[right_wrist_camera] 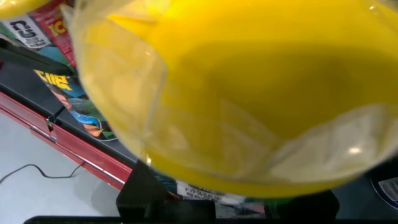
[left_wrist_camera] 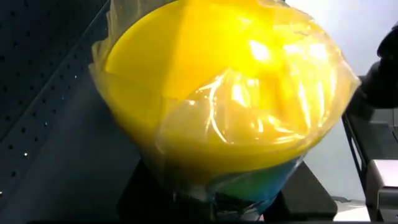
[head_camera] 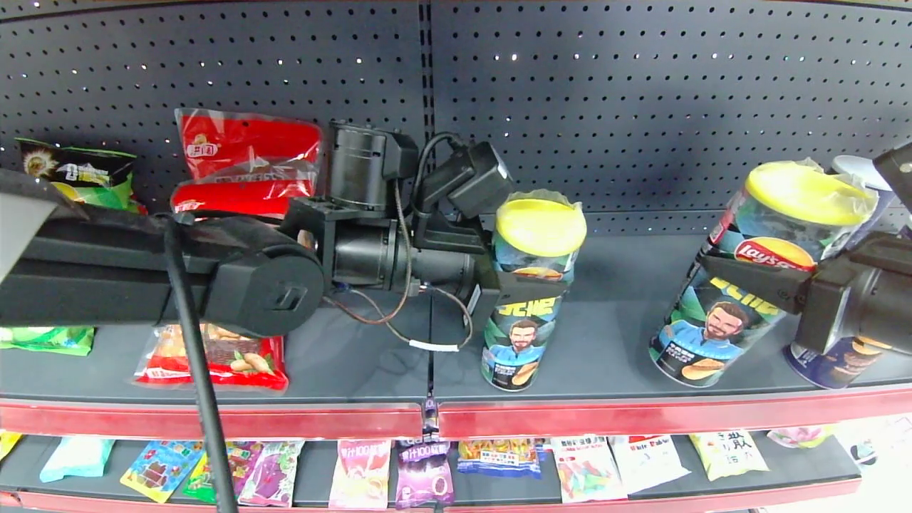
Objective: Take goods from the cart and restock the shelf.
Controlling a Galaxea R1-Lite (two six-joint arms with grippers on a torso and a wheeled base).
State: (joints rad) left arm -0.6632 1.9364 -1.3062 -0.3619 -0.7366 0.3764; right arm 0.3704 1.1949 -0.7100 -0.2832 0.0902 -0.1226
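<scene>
Nearest, at 6 o'clock in the head view, the lower shelf (head_camera: 499,491) carries a row of flat snack packets (head_camera: 360,474) lying side by side. Above it runs the red front lip (head_camera: 570,417) of the upper shelf (head_camera: 613,335), where the task's goods are.

Just right of centre, the left can (head_camera: 531,335) of crisps stands upright close behind the lip, its base on the upper shelf. The left arm (head_camera: 249,278) comes in from 9 o'clock. The left jaws are pinching this can around its middle, with one black finger (head_camera: 531,288) across the printed front. In the left wrist view the can's yellow lid (left_wrist_camera: 224,93) sits under crinkled clear film.

At 3 o'clock the right can (head_camera: 719,328) is tilted, its top leaning towards 1 o'clock. I cannot tell whether its lower edge touches the shelf. The right arm (head_camera: 862,299) enters from the 3 o'clock edge, and the right jaws are pinching that can at mid-height. Its film-wrapped yellow top (right_wrist_camera: 249,93) looms large in the right wrist view.

Just behind the right arm a third can (head_camera: 833,363) stands partly hidden.

At 8 o'clock a red nut bag (head_camera: 214,363) lies flat, with a green packet (head_camera: 46,338) at the 9 o'clock edge. Farthest back, a red bag (head_camera: 246,164) and a dark-and-green bag (head_camera: 78,174) lean on the pegboard wall (head_camera: 641,92).
</scene>
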